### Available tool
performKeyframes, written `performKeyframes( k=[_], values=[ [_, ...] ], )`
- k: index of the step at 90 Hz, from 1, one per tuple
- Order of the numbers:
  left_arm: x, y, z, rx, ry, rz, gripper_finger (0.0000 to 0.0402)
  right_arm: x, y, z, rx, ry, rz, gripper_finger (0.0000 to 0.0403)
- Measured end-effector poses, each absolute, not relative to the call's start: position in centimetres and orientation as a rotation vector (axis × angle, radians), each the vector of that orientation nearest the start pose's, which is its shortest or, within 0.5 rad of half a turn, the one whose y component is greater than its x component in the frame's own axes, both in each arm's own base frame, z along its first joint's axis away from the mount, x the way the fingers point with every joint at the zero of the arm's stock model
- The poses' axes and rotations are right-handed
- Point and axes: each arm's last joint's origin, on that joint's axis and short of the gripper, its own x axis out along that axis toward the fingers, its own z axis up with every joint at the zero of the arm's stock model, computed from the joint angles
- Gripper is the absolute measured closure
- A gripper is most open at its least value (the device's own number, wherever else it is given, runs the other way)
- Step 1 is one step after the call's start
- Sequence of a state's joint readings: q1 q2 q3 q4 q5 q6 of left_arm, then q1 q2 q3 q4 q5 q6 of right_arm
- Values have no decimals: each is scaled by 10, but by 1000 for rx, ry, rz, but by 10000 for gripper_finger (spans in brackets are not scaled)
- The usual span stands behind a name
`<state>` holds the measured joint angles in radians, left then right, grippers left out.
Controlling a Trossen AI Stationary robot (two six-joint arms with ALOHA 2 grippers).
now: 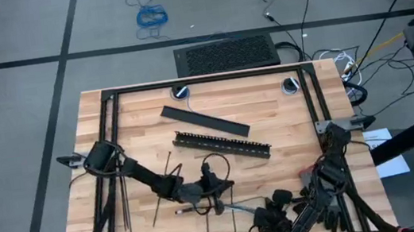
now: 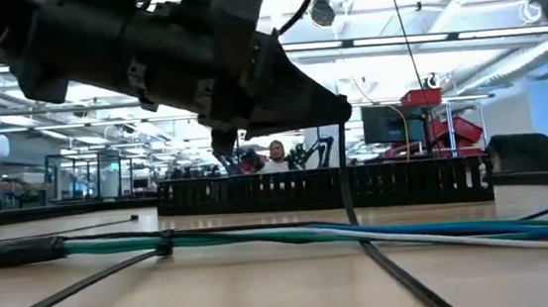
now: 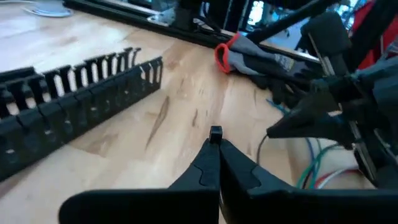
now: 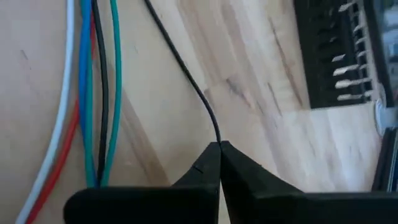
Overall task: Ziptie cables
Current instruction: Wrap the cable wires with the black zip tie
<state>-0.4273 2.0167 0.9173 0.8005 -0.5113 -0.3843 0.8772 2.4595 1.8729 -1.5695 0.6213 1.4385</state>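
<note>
Left claw: low over the table's near-middle, tips pressed together on the small square head of a ziptie, seen in the left wrist view.
Right claw: tips closed on the thin black ziptie strip, seen in the right wrist view; its arm reaches in from the table's near right corner.
Ziptie: hangs from the left claw down to the table and passes under the cables.
Cables: blue, green and pale wires lying flat along the table's near edge, banded by a black tie in the low view.
Spare zipties: straight black strips lying towards the near left side.
Slotted bar: mid-table, slanted.
Flat black bar: just beyond it, nearer the far edge.
Table: pale wood.
</note>
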Motion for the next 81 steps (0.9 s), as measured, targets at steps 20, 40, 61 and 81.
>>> performKeyframes(
  k=[20, 40, 61, 81],
  values=[
    [355, -155, 123, -248, 248, 111, 402, 258, 322, 107, -309, 1010, -812, 331],
    [350, -165, 123, -269, 247, 104, 402, 255, 324, 107, -301, 1002, -814, 255],
    [348, -168, 123, -329, 228, 173, 402, 251, 332, 111, -291, 909, -789, 244],
    [346, -169, 121, -346, 238, 182, 402, 253, 354, 150, -291, 720, -650, 243]
  ],
)
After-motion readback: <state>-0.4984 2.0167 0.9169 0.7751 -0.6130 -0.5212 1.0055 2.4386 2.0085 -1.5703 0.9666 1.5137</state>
